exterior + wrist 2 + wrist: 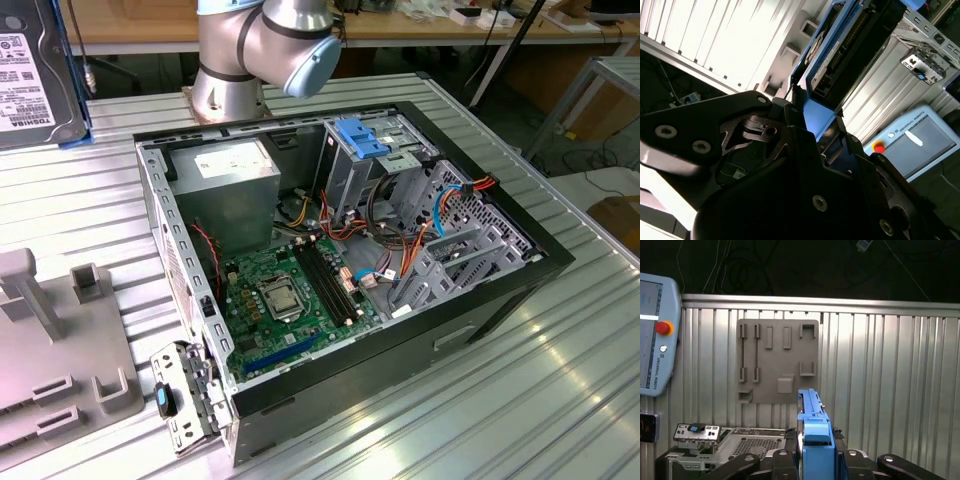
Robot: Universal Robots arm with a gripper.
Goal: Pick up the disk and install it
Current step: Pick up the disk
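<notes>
Upper left of the frame, at the exterior view's left edge: the disk (35, 70), held above the ribbed metal table (520, 400), label face towards camera, blue rail down its side. In the first wrist view the gripper (812, 462) is clamped on the disk's blue rail, one finger (781, 458) against each side. Open computer case (480, 300) lies mid-frame, well apart from the disk. Grey fixture plate (60, 390) at lower left

Case (450, 340) on table (470, 430) — fixture plate (60, 352) beside it.
</notes>
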